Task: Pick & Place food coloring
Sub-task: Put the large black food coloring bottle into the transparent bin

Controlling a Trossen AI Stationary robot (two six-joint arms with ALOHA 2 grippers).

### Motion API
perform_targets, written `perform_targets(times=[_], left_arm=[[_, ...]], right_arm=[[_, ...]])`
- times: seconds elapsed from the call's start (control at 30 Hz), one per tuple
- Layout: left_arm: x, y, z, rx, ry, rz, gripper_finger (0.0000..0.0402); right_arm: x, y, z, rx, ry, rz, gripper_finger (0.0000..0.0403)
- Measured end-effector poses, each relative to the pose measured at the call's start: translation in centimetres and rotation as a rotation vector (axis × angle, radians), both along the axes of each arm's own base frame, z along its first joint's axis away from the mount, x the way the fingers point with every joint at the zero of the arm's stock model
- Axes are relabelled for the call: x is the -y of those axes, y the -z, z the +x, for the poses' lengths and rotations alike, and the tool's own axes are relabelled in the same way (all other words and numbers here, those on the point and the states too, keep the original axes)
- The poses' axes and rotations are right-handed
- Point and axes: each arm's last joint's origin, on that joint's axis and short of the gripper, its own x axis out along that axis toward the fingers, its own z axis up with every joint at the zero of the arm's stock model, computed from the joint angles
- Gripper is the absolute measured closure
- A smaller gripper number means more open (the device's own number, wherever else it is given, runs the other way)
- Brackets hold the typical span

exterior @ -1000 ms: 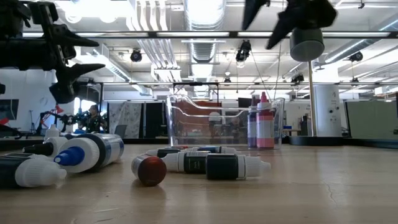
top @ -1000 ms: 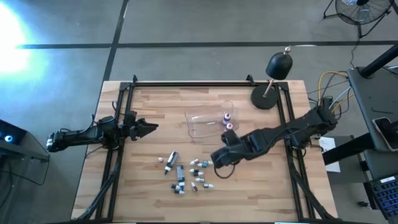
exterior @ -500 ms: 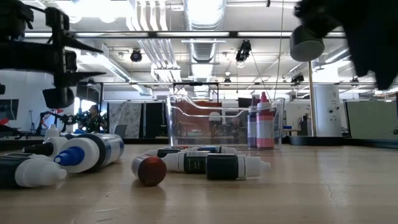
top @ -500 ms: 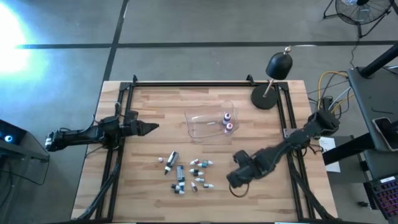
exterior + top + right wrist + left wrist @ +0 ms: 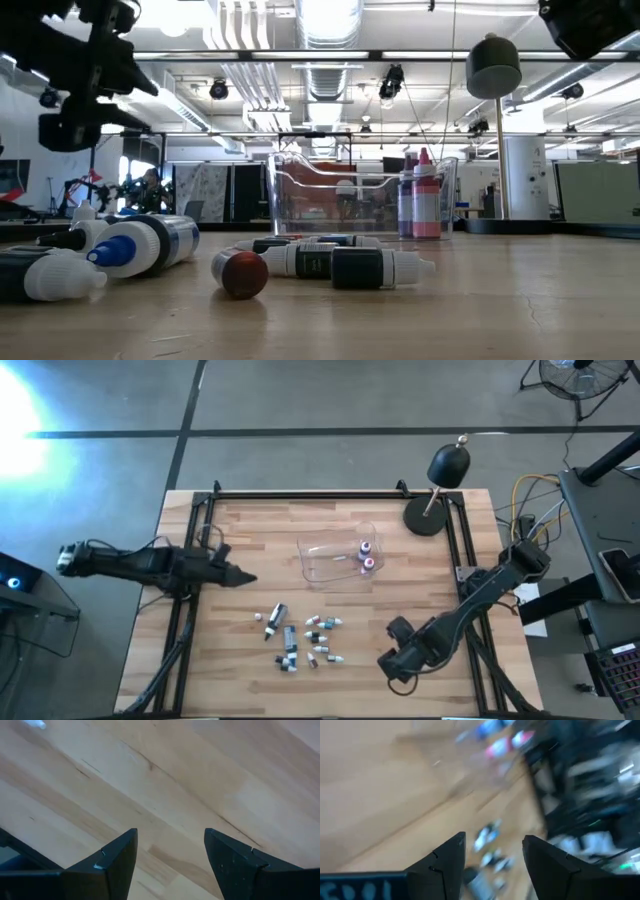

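1. The left wrist pic is all blurry. We see pink and blue smears that may be the food coloring bottles (image 5: pixel 490 832), but we can't tell which ones.
2. In the low view the right gripper (image 5: pixel 590 25) is cut off by the top edge, so we see just a dark bit.
3. From above, the little bottles (image 5: pixel 300 638) are too small for us to read their labels.
4. The far side of the bottle pile is hidden behind the near ones in the low view.
5. The fan (image 5: pixel 580 375) is cut by the top edge from above.
6. A person (image 5: pixel 150 185) far back is too small to make out.
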Motion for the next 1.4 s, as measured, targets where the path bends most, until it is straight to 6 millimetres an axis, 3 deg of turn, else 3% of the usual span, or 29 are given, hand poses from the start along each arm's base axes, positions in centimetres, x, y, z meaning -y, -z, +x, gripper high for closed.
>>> perform_targets(times=[0.33, 0.6, 0.8, 1.1, 1.4], left_arm=[[4.6, -2.1, 3.6, -0.201, 0.142, 0.054, 0.0229], [8.9, -1.8, 6.4, -0.366, 0.088, 0.041, 0.0229], [11.7, -0.5, 8.0, -0.45, 0.091, 0.017, 0.0229], [13.3, 2.6, 8.8, -0.581, 0.041, -0.015, 0.0229], [14.1, 3.4, 10.1, -0.579, -0.012, 0.01, 0.0229]], right_arm=[[0.2, 0.2, 0.0, 0.017, -0.026, -0.023, 0.0179], [0.3, 0.6, -0.2, 0.006, -0.029, -0.038, 0.0179], [0.5, 1.0, -0.4, -0.005, -0.029, -0.046, 0.0179], [0.6, 1.4, -0.5, -0.014, -0.075, -0.062, 0.0179], [0.7, 1.5, -0.6, -0.016, -0.099, -0.068, 0.0179]])
